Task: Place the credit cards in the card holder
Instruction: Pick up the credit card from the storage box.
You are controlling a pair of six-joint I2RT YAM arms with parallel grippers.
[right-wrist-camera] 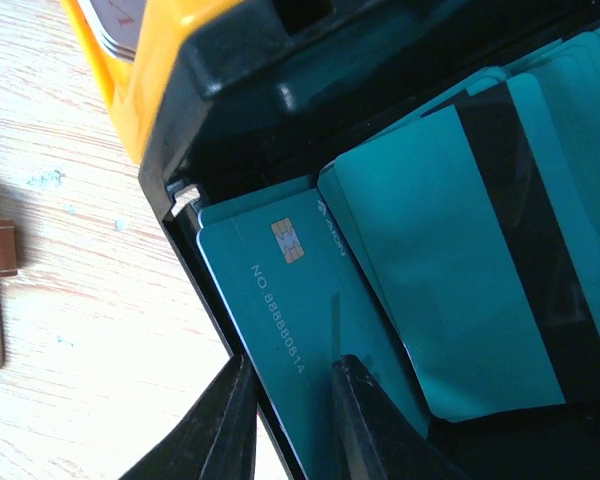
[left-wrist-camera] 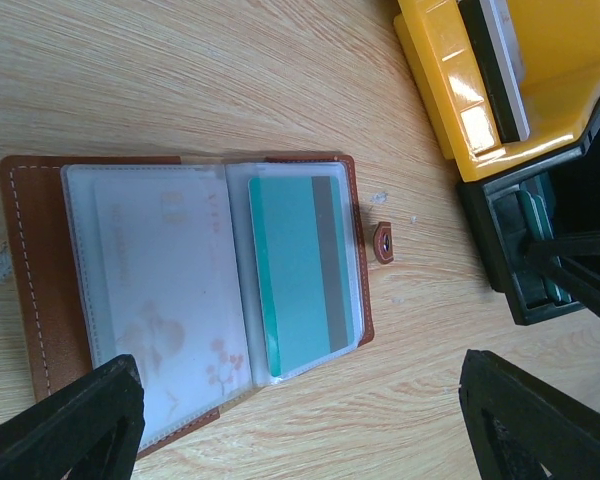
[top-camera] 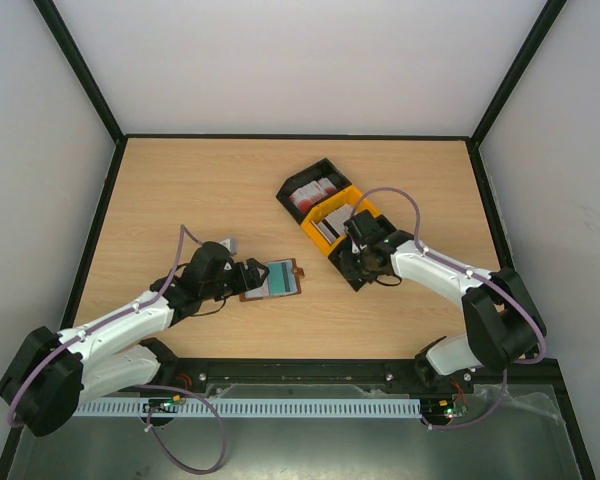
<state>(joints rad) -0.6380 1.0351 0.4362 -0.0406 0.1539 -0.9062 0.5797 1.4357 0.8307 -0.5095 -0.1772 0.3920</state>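
Right gripper point(right-wrist-camera: 295, 366) is set astride a teal card point(right-wrist-camera: 270, 290) in the bin point(right-wrist-camera: 230, 100), grasp undeterminable; left gripper point(left-wrist-camera: 300, 372) is held spread over the holder point(left-wrist-camera: 40, 280).

- The card holder point(top-camera: 276, 279) lies open near the desk's near edge, left of centre, just right of my left gripper point(left-wrist-camera: 300, 405).
- One credit card point(left-wrist-camera: 298, 270) sits inside it.
- The bin tray point(top-camera: 332, 205) lies behind and to its right, with credit cards point(right-wrist-camera: 450, 290) in it.

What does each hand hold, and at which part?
Left hand: open, nothing. Right hand: nearly closed on a teal card, at its end, with the bin wall; hold uncertain.
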